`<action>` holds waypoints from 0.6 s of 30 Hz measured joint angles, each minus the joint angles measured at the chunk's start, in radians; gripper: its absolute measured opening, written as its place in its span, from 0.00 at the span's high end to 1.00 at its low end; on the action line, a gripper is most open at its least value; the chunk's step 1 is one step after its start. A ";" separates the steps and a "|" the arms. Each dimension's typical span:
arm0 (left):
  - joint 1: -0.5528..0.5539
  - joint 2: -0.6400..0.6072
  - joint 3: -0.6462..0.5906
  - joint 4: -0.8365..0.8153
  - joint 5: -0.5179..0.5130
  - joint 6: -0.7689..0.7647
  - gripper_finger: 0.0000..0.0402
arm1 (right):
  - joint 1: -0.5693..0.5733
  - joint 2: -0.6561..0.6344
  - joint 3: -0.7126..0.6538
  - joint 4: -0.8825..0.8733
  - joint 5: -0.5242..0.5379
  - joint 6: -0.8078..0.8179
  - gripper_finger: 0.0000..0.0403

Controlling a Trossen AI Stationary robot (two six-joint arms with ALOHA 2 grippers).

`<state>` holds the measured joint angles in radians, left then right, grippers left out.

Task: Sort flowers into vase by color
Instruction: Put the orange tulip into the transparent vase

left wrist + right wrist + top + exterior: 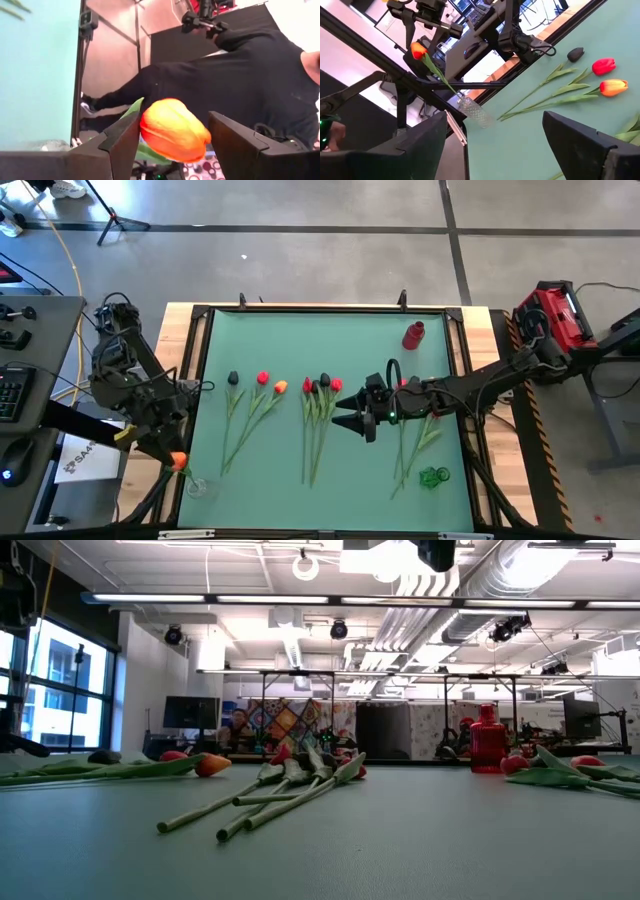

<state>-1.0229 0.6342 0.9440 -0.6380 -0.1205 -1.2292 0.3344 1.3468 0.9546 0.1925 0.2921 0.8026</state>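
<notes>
Orange tulip (172,129) | between left claw (172,137) fingers | over clear vase (196,487)

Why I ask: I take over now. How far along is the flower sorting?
Under way: one orange tulip has its stem in the clear vase. In hand: the left gripper is open around its bud; the right gripper hangs open above the mat. Left: the other tulips lie on the mat, and the red vase and green vase hold no flowers.
</notes>
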 joint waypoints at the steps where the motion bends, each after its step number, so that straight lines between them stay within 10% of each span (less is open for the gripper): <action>1: 0.000 0.000 0.000 0.000 -0.008 0.013 0.45 | 0.000 0.000 0.000 0.000 0.008 0.001 0.20; 18: 0.000 -0.008 0.000 -0.158 0.022 0.064 0.45 | -0.001 0.000 0.000 0.001 0.075 0.034 0.20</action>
<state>-1.0225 0.6263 0.9440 -0.7963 -0.0981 -1.1654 0.3334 1.3468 0.9546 0.1932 0.3668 0.8368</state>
